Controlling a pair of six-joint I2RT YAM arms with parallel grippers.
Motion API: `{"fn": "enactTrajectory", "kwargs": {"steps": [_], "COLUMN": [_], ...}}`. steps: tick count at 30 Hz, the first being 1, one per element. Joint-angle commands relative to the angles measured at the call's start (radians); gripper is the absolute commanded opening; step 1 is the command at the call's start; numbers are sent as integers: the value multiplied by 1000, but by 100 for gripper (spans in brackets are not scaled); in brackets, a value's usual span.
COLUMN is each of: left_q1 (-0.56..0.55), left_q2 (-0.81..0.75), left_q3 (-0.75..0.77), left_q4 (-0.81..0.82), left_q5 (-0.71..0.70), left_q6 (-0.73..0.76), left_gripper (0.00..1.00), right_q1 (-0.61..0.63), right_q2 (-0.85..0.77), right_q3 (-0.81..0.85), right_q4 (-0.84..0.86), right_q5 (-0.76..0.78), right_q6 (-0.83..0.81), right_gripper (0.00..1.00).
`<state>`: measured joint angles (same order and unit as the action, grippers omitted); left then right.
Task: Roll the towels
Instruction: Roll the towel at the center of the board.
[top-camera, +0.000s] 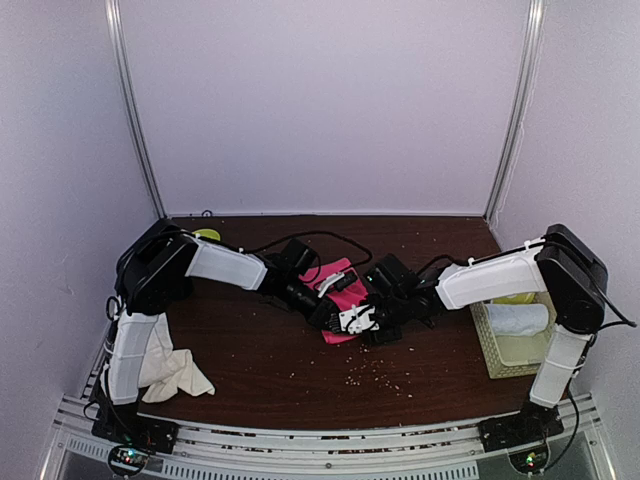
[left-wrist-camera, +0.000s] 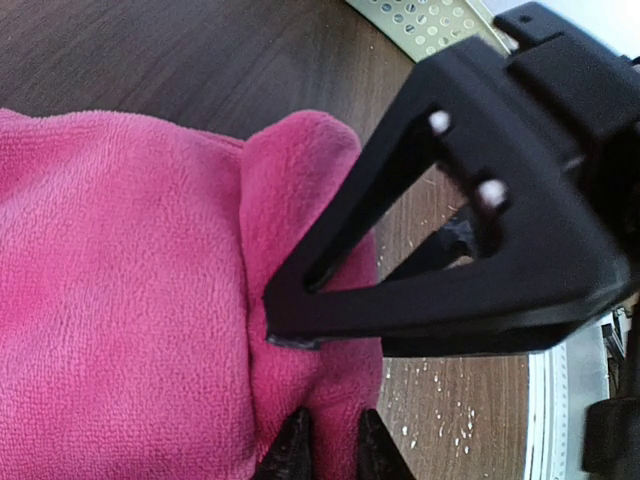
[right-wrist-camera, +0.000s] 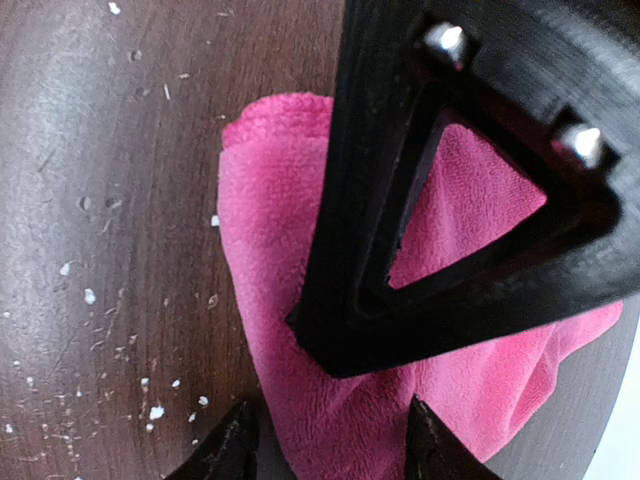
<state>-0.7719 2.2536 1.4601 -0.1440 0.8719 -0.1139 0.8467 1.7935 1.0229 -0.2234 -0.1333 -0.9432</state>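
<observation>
Pink towel (top-camera: 350, 293) lies lengthwise, running near to far.

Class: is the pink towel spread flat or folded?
Folded: the pink towel shows a flap doubled onto itself in the left wrist view.

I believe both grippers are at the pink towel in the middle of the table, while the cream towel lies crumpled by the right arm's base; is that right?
Not quite. The top external view shows the cream towel crumpled by the left arm's base, not the right. The rest stands: the left gripper and the right gripper are both at the pink towel.
</observation>
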Motion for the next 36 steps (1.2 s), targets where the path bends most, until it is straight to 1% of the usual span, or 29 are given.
{"fn": "enactTrajectory", "kwargs": {"steps": [1,4,5,6,8,13,15,17,19,22,24,27,30,33,36], "left_q1": [13,15,17,21,27,58,62,62,60,38,16,-48,-171,-297,-340], "left_q2": [44,39,29,9,-64,-377,-478,-579,-700,-882,-962,-1007,-1020,-950,-819], "left_q3": [-4,3,1,-9,-52,-204,-246,-316,-416,-585,-637,-637,-659,-632,-564], "left_q4": [-52,-82,-84,-78,-49,34,35,54,124,271,303,229,222,195,159], "left_q5": [-15,-27,-35,-49,-123,-440,-570,-669,-720,-760,-780,-855,-923,-959,-903], "left_q6": [6,18,17,15,14,35,69,104,131,198,230,290,377,458,484], "left_gripper": [19,20,23,28,36,45,46,46,46,50,54,54,53,51,46], "right_q1": [7,6,6,6,8,8,8,7,3,-21,-42,-80,-125,-160,-176], "right_q2": [41,48,47,46,44,32,70,117,172,269,331,427,508,558,588], "right_q3": [-21,-27,-18,-4,36,134,225,279,330,431,519,656,754,812,851], "right_q4": [75,68,43,6,-93,-368,-531,-636,-719,-840,-924,-1055,-1127,-1136,-1136], "right_q5": [53,39,23,8,-25,-131,-189,-245,-292,-383,-446,-517,-557,-585,-595], "right_q6": [-44,-62,-63,-62,-57,1,51,94,123,144,153,147,144,157,173], "right_gripper": [43,25,21,19,15,12,12,12,12,11,11,11,12,12,12]}}
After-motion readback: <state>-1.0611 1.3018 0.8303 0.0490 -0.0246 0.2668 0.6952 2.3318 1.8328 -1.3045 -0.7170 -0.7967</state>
